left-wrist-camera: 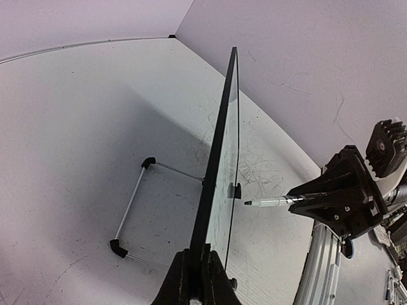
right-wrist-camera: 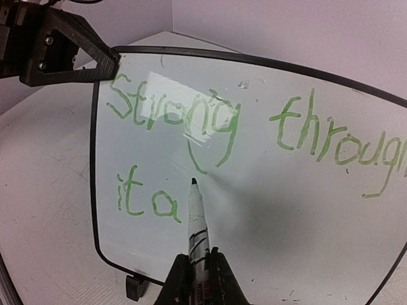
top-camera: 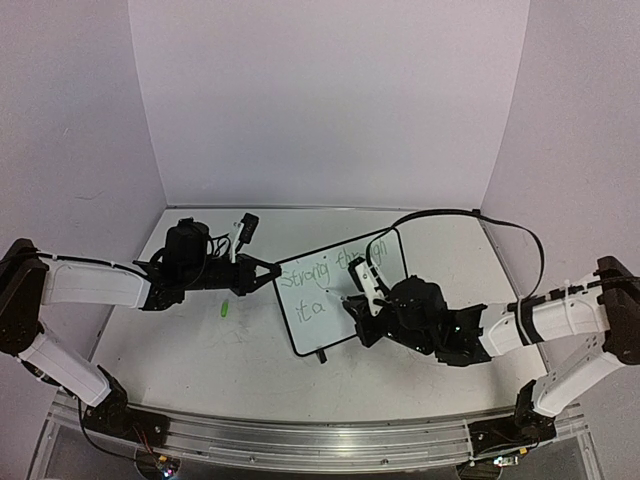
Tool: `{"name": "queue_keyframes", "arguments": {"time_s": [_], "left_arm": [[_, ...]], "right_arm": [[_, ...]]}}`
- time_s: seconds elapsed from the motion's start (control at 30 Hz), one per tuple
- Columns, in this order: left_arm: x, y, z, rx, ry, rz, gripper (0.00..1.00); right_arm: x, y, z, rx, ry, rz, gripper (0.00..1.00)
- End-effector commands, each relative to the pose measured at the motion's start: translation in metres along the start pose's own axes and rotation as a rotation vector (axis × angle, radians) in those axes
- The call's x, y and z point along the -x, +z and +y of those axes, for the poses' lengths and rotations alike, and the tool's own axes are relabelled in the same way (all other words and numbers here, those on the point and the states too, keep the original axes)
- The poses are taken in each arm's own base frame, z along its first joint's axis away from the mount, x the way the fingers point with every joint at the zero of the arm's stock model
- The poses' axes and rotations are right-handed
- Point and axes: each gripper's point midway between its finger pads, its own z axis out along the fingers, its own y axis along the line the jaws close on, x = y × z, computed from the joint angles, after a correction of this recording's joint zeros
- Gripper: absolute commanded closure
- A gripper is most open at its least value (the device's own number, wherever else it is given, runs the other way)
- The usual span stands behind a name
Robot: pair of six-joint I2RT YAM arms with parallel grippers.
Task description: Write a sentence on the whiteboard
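Green sentence [right-wrist-camera: 222, 127] runs lengthwise across the whiteboard [right-wrist-camera: 286, 210], seemingly near-upright.

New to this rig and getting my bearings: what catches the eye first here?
A whiteboard stands in the centre bearing green writing, "Strong through" above "it a". The right gripper holds a marker with its tip close to the board beside that "a", while the left gripper pinches the board's left edge.

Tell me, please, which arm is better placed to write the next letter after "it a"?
Right. The right end effector holds the marker, tip close to the last "a" of the sentence. The left end effector is shut on the whiteboard edge, steadying it.
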Motion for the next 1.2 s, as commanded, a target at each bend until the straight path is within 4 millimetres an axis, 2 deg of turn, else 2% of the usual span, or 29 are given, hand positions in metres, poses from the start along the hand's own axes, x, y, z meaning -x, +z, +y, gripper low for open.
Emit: {"name": "queue_keyframes", "arguments": {"time_s": [0.0,0.2,0.67,1.17], "left_arm": [[-0.024,0.0,0.032,0.135,-0.004,0.077,1.0],[-0.023,-0.001,0.03,0.131,-0.001,0.073,1.0],[-0.024,0.0,0.031,0.132,0.003,0.077,1.0],[-0.022,-0.001,0.031,0.136,0.006,0.072,1.0]], "right_arm": [[0.014,0.004,0.001,-0.008,-0.005,-0.023,1.0],[0.004,0.013,0.003,-0.011,-0.014,0.011,1.0],[0.003,0.019,0.0,-0.044,-0.017,0.018,1.0],[-0.025,0.015,0.001,-0.035,-0.005,0.091,1.0]]}}
